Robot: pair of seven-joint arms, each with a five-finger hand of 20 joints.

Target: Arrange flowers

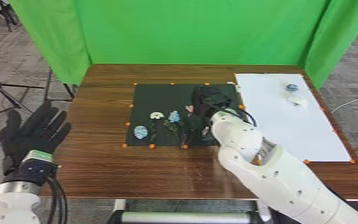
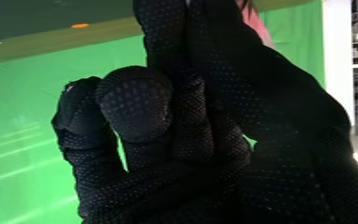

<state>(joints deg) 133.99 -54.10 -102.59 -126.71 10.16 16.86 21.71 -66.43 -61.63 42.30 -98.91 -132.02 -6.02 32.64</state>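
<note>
In the head view, my right hand is over the right part of the dark mat, with a pink flower at its left side. The right wrist view has my right hand with fingers curled and the thumb against a finger; a pink petal juts out beside them. On the mat lie a blue flower, a white flower and another blue flower, these last two with green stems. My left hand is open beside the table's left edge, fingers straight.
A white sheet covers the table's right side, with a blue bloom and a white bloom near its far end. Orange markers line the mat. Behind the brown table hangs a green curtain.
</note>
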